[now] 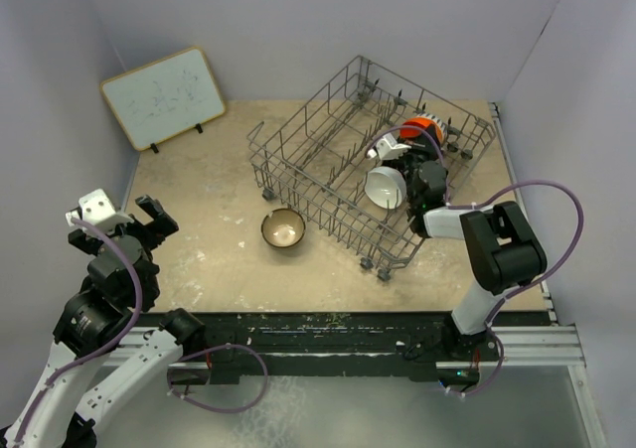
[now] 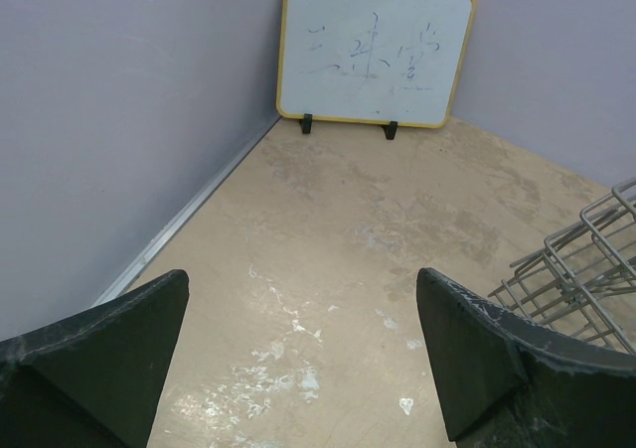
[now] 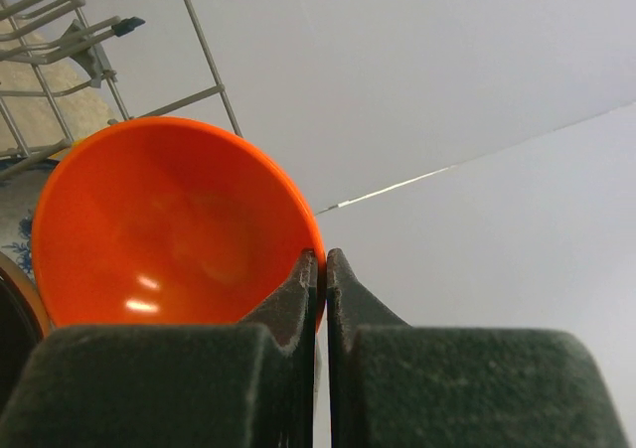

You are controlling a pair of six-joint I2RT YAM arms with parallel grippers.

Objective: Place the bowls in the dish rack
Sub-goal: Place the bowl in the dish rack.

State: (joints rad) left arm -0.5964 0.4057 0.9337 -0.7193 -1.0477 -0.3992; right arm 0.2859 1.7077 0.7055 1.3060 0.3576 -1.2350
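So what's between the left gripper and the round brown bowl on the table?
Only bare beige tabletop separates left gripper and brown bowl; the top view shows it.

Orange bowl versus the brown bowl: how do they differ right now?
The orange bowl is inside the dish rack, tilted on edge; the brown bowl sits upright on the table, outside the rack. The right end effector pinches the orange bowl's rim; nothing touches the brown bowl. Both are small round bowls.
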